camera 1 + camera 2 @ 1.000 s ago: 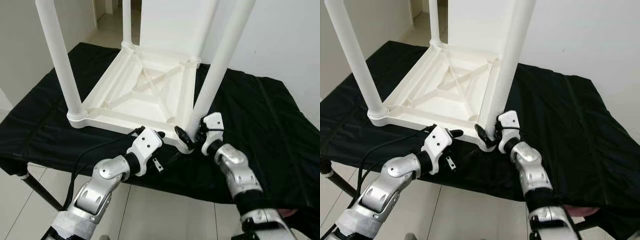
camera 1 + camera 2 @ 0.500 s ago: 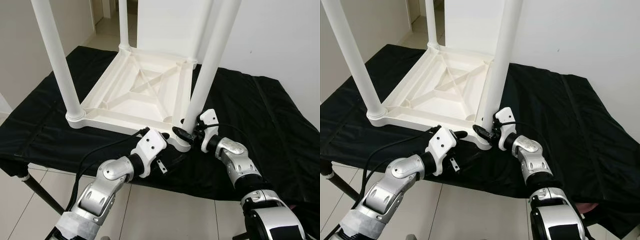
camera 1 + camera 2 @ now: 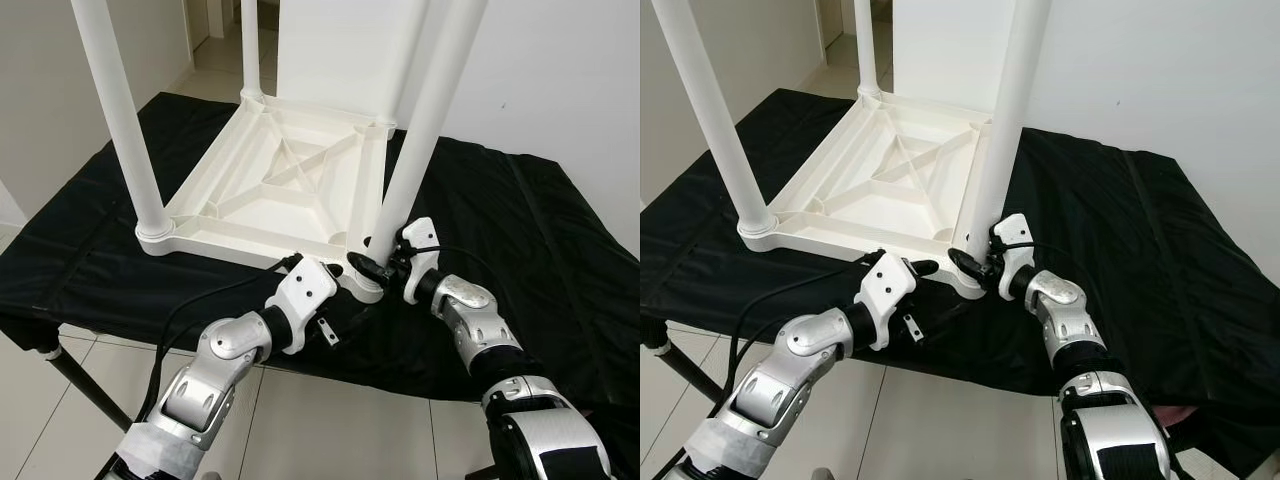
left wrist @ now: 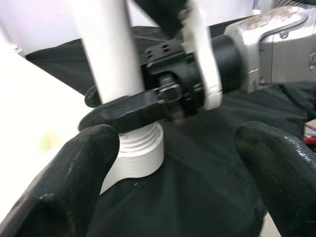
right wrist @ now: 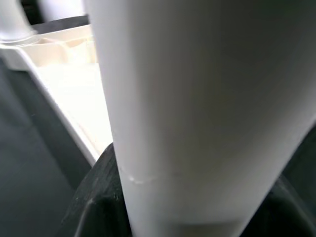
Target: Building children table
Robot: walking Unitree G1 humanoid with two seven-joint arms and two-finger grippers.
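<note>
Both claws work at the near corner of an upturned white children's table lying on a black-draped table.

In the head views the right claw is clamped round the base of the near leg, just above its collar, while the left claw sits just beside the same corner at the tabletop's front edge. The left wrist view shows what the head views cannot: the left claw's fingers are spread wide, holding nothing, with the ribbed socket and the right claw's black finger across the leg between them. The right wrist view shows the white leg close up, with the ribbed underside of the tabletop behind it.
</note>
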